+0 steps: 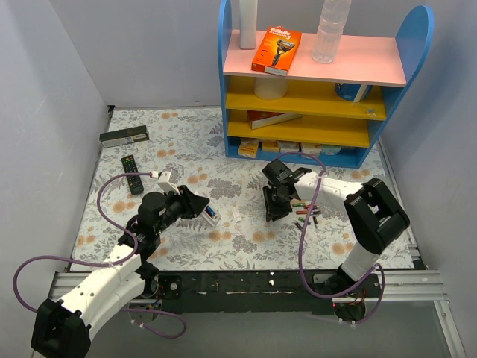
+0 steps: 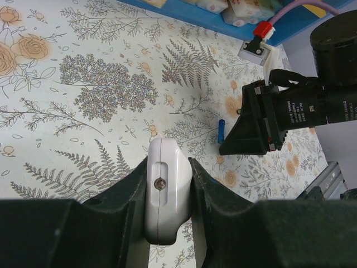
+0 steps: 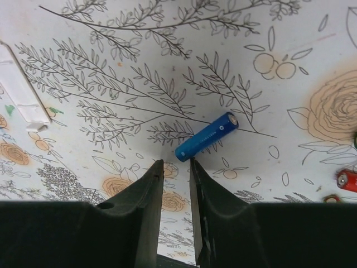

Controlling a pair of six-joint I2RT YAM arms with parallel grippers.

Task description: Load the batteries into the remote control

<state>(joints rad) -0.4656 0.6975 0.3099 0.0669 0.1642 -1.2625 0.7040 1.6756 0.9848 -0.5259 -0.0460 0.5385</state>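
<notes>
The left pincer (image 2: pixel 167 162) grips the remote control (image 2: pixel 166 195), likely steadying it for loading; the right pincer (image 3: pixel 175 164) hangs released, blue battery (image 3: pixel 206 137) at one o'clock.

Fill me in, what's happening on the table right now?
The left gripper is clamped on the white remote control, holding it over the floral mat. The right gripper hangs just over a blue battery lying on the mat, jaws slightly apart with nothing between them. The remote's back cover lies off to one side, and more batteries lie loose nearby.
</notes>
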